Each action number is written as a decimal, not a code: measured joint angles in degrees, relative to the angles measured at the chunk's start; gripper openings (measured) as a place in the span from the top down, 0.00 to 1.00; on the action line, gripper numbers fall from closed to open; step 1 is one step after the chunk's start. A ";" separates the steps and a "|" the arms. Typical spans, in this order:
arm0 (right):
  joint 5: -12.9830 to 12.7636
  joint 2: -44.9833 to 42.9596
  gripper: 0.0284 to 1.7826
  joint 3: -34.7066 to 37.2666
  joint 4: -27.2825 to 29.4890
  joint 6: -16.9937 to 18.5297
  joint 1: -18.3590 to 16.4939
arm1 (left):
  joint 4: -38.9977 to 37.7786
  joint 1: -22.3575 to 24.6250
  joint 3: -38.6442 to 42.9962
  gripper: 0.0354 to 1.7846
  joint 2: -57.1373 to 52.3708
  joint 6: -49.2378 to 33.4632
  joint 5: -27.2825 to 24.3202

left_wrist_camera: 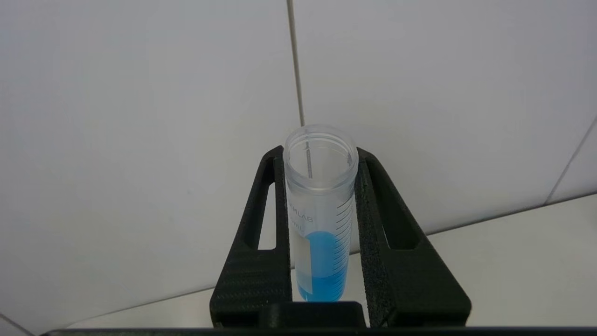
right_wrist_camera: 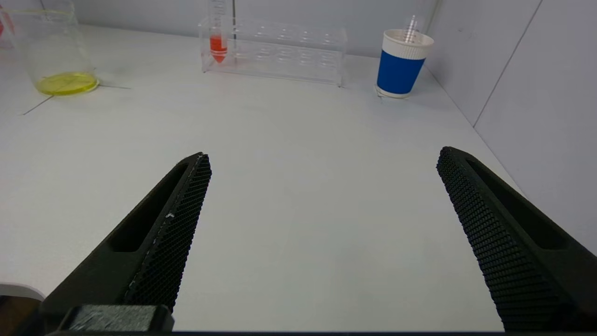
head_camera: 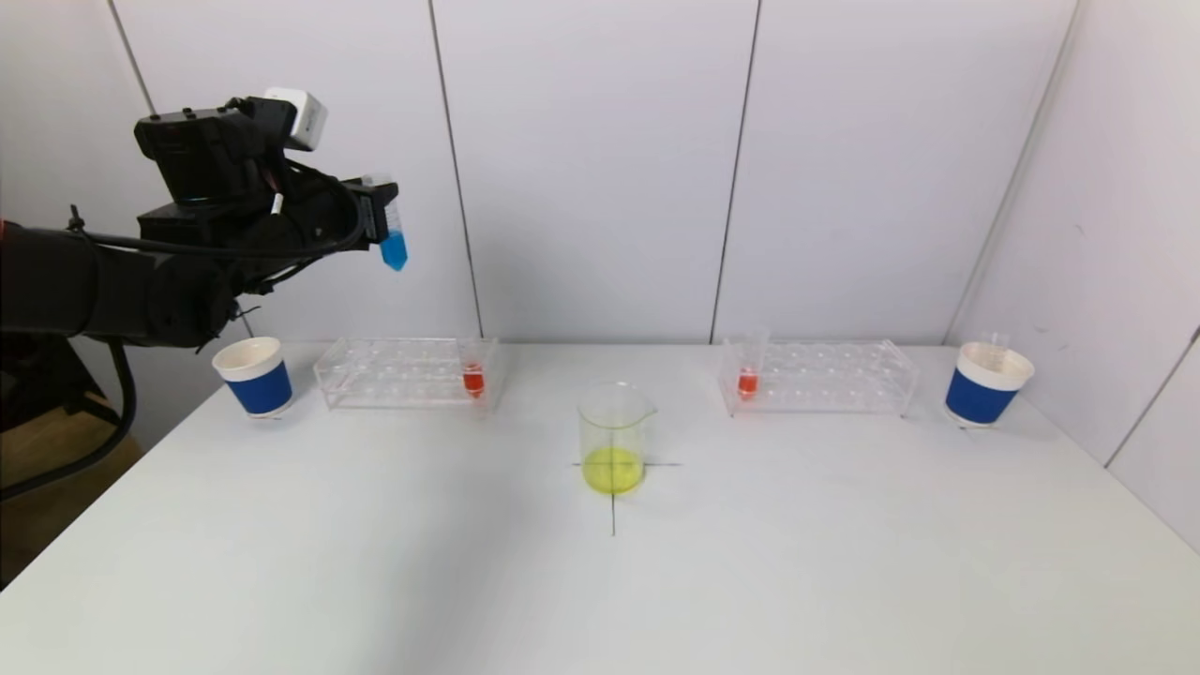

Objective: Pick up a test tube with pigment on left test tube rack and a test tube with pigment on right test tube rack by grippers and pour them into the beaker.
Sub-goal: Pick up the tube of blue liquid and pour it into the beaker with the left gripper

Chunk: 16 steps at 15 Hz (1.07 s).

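Far to the beaker's (head_camera: 614, 441) left sits a blue paper cup (head_camera: 255, 376), and high above it the left gripper (head_camera: 380, 214) is up in the air, clamped tight on a test tube with blue pigment (head_camera: 392, 236). From the wrist, that tube (left_wrist_camera: 321, 210) stands between the two black fingers (left_wrist_camera: 261, 261), mouth uncapped, blue liquid pooled in its lower part.

Next, between that cup and the beaker, the left test tube rack (head_camera: 408, 372) is on the table (head_camera: 375, 562), with one tube of red pigment (head_camera: 473, 370) upright at the end nearest the beaker.

Centre stage, the beaker rests on a black cross mark, a shallow layer of yellow liquid in it.

On the beaker's right, the right test tube rack (head_camera: 817, 377) carries its own red tube (head_camera: 748, 370), again at the end nearest the beaker. Beyond that rack stands a second blue cup (head_camera: 986, 382) with an empty clear tube in it.

The right gripper (right_wrist_camera: 322, 163) hovers low over bare table on the beaker's right, jaws spread wide, nothing held.
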 joint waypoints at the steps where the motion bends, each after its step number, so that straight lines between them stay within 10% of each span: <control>1: 0.02 0.00 0.01 0.00 0.00 0.00 0.02 | 0.90 -0.79 -0.69 0.77 -0.54 0.61 0.00; 16: 0.02 0.00 0.01 0.00 0.00 0.02 0.02 | 5.66 -18.16 -3.61 0.77 -0.28 13.58 -0.56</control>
